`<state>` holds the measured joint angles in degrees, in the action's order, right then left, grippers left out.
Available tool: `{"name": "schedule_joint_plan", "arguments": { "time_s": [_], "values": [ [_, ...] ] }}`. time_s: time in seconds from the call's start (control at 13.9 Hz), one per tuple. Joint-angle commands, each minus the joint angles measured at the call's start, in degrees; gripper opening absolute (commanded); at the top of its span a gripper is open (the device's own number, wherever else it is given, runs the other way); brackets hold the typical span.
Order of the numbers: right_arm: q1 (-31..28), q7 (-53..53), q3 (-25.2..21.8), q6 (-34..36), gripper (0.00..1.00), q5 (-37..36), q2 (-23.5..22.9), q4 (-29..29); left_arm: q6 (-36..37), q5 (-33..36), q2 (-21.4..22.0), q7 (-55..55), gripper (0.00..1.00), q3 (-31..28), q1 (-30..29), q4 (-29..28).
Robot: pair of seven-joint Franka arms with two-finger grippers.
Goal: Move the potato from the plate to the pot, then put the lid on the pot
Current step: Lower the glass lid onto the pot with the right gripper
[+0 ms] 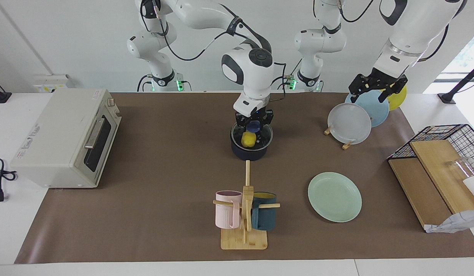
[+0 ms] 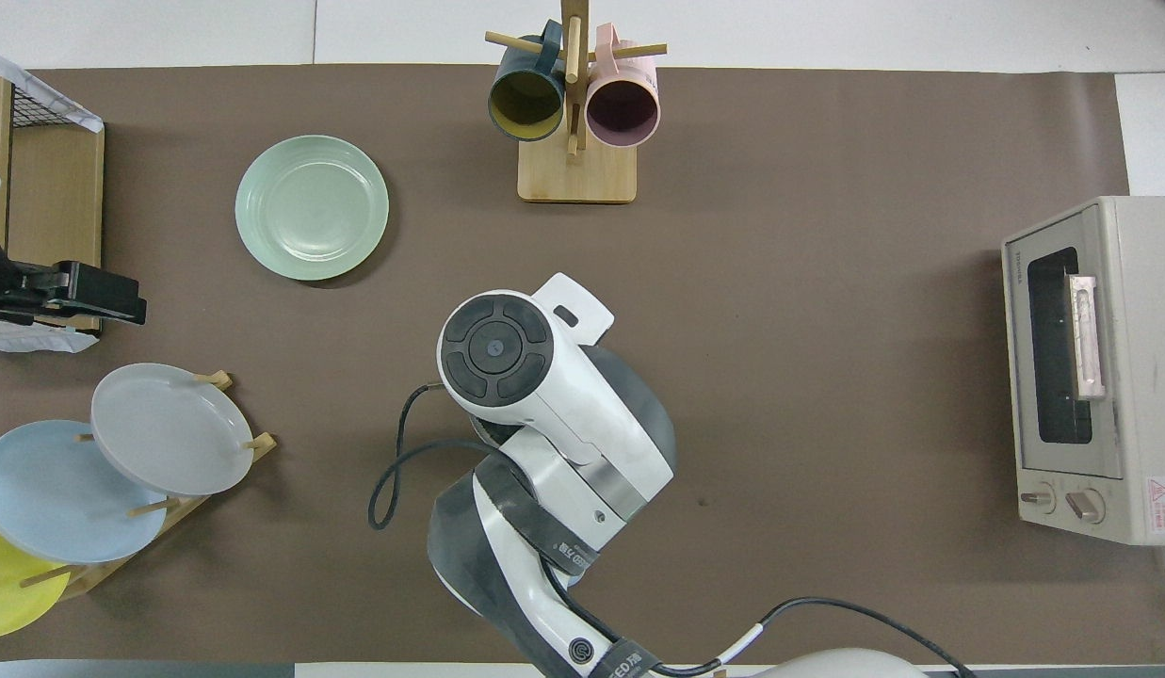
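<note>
Glass lid (image 1: 252, 134) sits on the pot (image 1: 250, 151) over the potato (image 1: 248, 139), its knob clamped by the right gripper (image 1: 253, 122) to seat it; the left gripper (image 1: 376, 85) waits spread over the plate rack (image 1: 346, 144).

Bright, even indoor light is filling the room, and daylight is glaring through a window at the left arm's end. Soft, short shadows are falling beside the plate (image 2: 312, 207) and the toaster oven (image 1: 64, 138). Both views are staying sharp, with no blur.

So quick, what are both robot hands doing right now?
Right gripper: shut on the lid knob, over the pot.
Left gripper: open, holding nothing.
</note>
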<state>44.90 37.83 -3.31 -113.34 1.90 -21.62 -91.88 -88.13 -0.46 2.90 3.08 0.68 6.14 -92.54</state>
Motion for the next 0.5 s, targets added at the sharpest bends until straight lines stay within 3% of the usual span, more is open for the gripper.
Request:
{"name": "schedule_joint_plan", "arguments": {
  "time_s": [0.0,0.43],
  "values": [
    [-0.17,-1.0,0.33,-1.27,0.0,-0.67,0.79,-1.98,-1.34,0.72,0.79,0.18,1.0,-0.41,0.8,-1.5],
    [-0.17,-1.62,0.33,-1.27,0.0,-1.46,0.88,-2.69,-1.6,0.72,0.7,-2.81,1.0,-0.59,0.1,-1.41]
  ]
}}
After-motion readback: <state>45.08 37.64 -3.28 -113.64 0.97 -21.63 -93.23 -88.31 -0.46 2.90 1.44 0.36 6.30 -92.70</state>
